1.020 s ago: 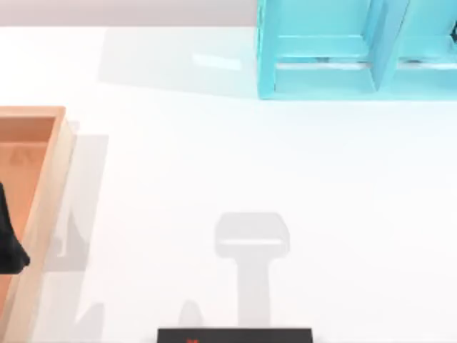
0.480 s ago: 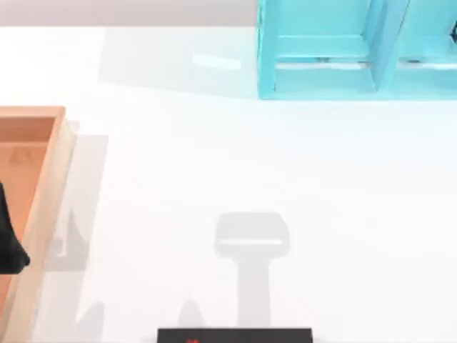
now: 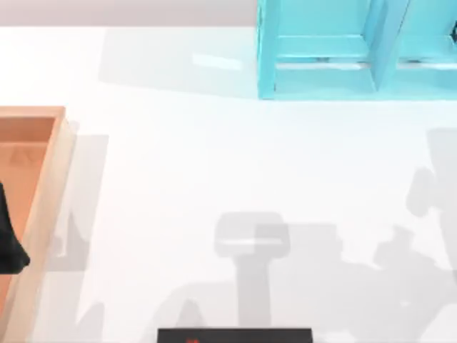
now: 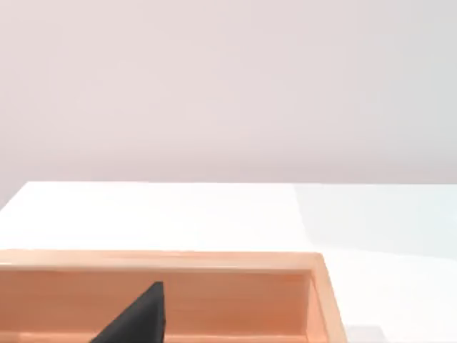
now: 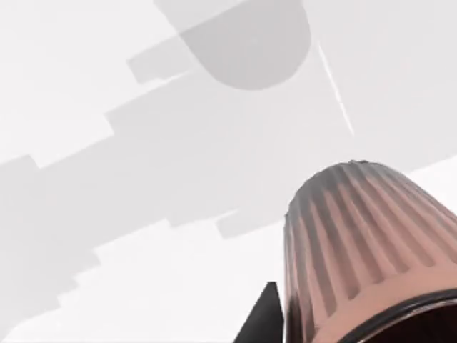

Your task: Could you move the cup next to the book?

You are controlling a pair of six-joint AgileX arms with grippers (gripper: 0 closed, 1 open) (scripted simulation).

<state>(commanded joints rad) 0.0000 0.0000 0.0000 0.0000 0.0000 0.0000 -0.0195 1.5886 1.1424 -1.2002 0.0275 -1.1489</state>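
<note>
**Ana:** Top view is showing a white bench [image 3: 214, 164] with a turquoise shelf unit [image 3: 321, 64] standing at its far edge, right of centre, and a wooden tray [image 3: 43, 207] sitting against the left side.

**Ben:** And the dark shape at the left edge, over that tray?

**Ana:** That is looking like part of the left tool [image 3: 8, 246], hanging above the tray's floor. Whether its fingers are apart or together, I cannot tell.

**Ben:** Left wrist view is giving the same story: a black finger [image 4: 139, 318] poking in over the tray's inner wall, pale bench beyond.

**Ana:** Now the right wrist view. The cup [image 5: 364, 250] is sitting very close to the lens, pale pink and ribbed, with a dark rim, hanging above the bench.

**Ben:** A black fingertip [image 5: 263, 318] is lying just beside its ribbed wall. Is the right tool clamping it?

**Ana:** Cannot tell from here. Arm shadows are falling across the bench's right side, and a black panel [image 3: 234, 335] is lying at the near edge.
</note>
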